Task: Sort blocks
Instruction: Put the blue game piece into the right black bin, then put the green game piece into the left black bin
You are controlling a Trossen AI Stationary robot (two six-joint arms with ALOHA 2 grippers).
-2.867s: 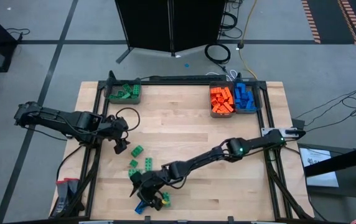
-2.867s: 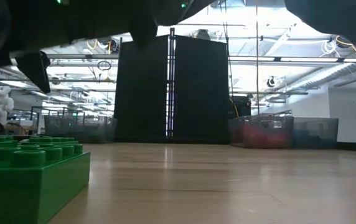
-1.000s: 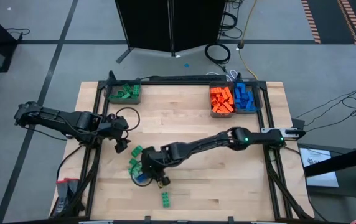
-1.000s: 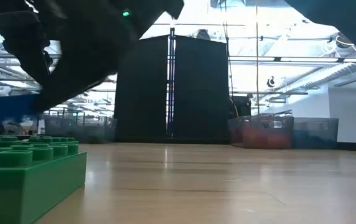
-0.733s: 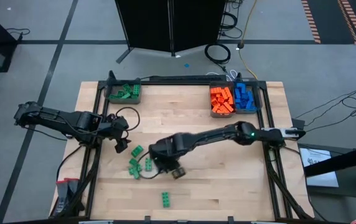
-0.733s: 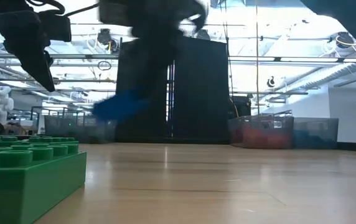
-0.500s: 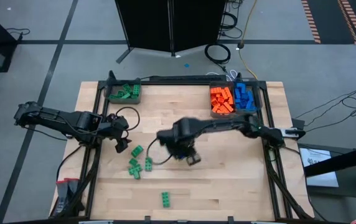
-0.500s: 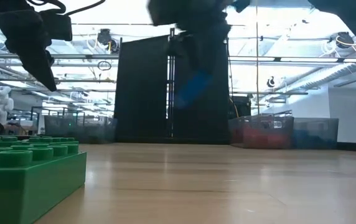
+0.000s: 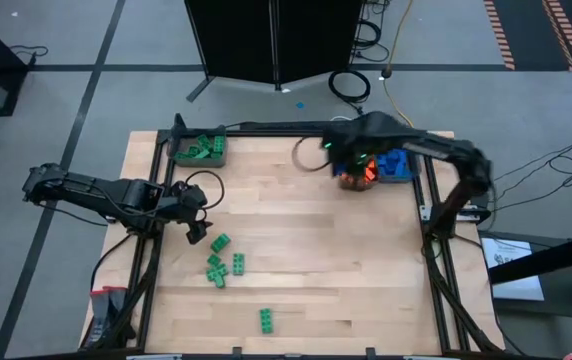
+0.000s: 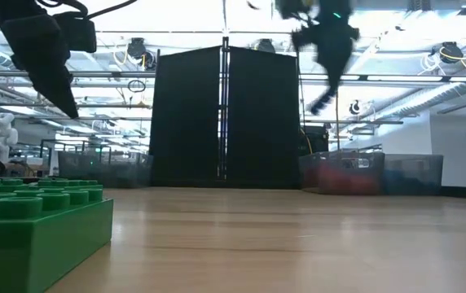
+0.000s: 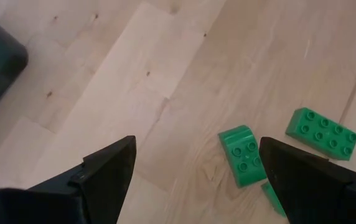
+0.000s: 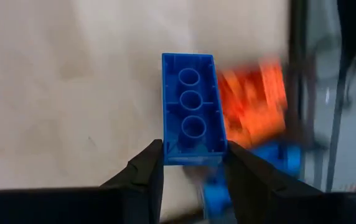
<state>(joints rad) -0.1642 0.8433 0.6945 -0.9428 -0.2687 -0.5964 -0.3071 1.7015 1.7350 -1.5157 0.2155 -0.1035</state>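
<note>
My right gripper (image 9: 354, 168) hangs high over the orange bin (image 9: 346, 182) and the blue bin (image 9: 398, 165) at the table's far right, shut on a blue brick (image 12: 192, 112). My left gripper (image 9: 198, 232) waits open at the table's left, above bare wood, just beside several green bricks (image 9: 220, 242) that lie flat on the table. In the left wrist view two of them (image 11: 243, 155) (image 11: 322, 132) show past the fingers, studs up. Another green brick (image 9: 266, 319) lies near the front edge. My right gripper pinches the blue brick by its two long sides (image 12: 168, 146), near one end, between its two fingers. The fingers point down. The brick reaches on past the fingertips with its hollow underside toward the wrist camera, lifted clear of the table and bins.
A grey bin with green bricks (image 9: 201, 148) stands at the far left corner. A dark frame (image 9: 266, 128) runs around the table. The low view has a green brick (image 10: 37, 236) close in front. Bare wood fills the table's middle and right.
My right gripper has swung from the near-left part of the table, by the green bricks, up and toward the far right, carrying the blue brick clear of the table. It has tipped to point down and now hangs over the orange and blue bins.
</note>
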